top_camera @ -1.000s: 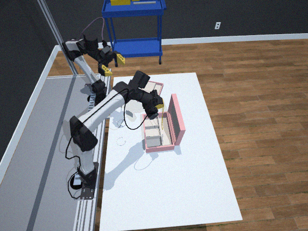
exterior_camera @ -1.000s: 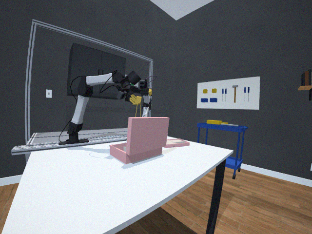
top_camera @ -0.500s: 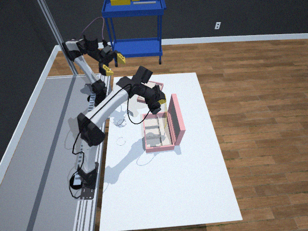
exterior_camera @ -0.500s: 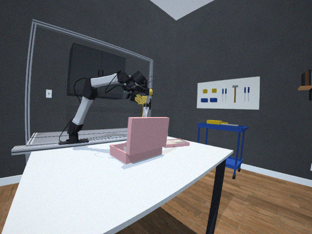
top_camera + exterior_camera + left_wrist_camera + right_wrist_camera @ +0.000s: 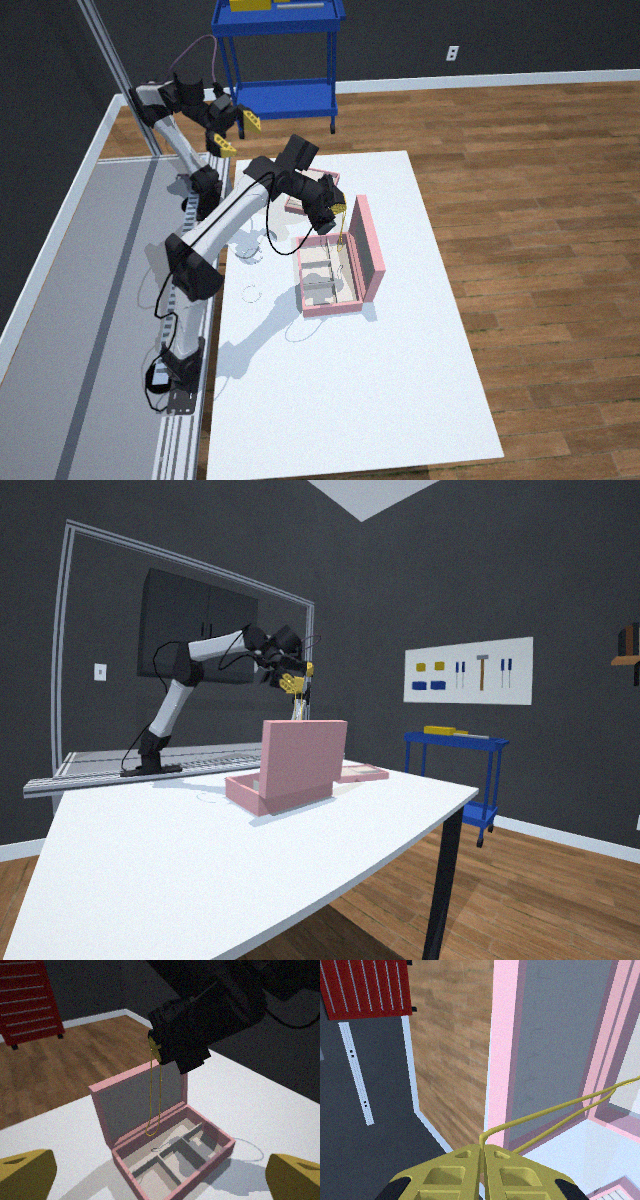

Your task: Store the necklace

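White-and-black arm links, looping black cable, yellow perforated tool fingers.

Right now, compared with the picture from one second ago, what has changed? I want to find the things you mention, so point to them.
The right tool (image 5: 338,207) (image 5: 292,683) (image 5: 155,1051) (image 5: 482,1153) has carried the hanging necklace (image 5: 343,222) (image 5: 295,707) (image 5: 151,1100) (image 5: 545,1112) toward the top of the top view and slightly right, toward the lid side. Nothing was newly gripped or released. The jewelry box (image 5: 333,311) (image 5: 242,793) (image 5: 210,1166) (image 5: 505,1035) stayed put, lid up; the left tool (image 5: 237,135) (image 5: 160,1160) remains open, barely shifted.
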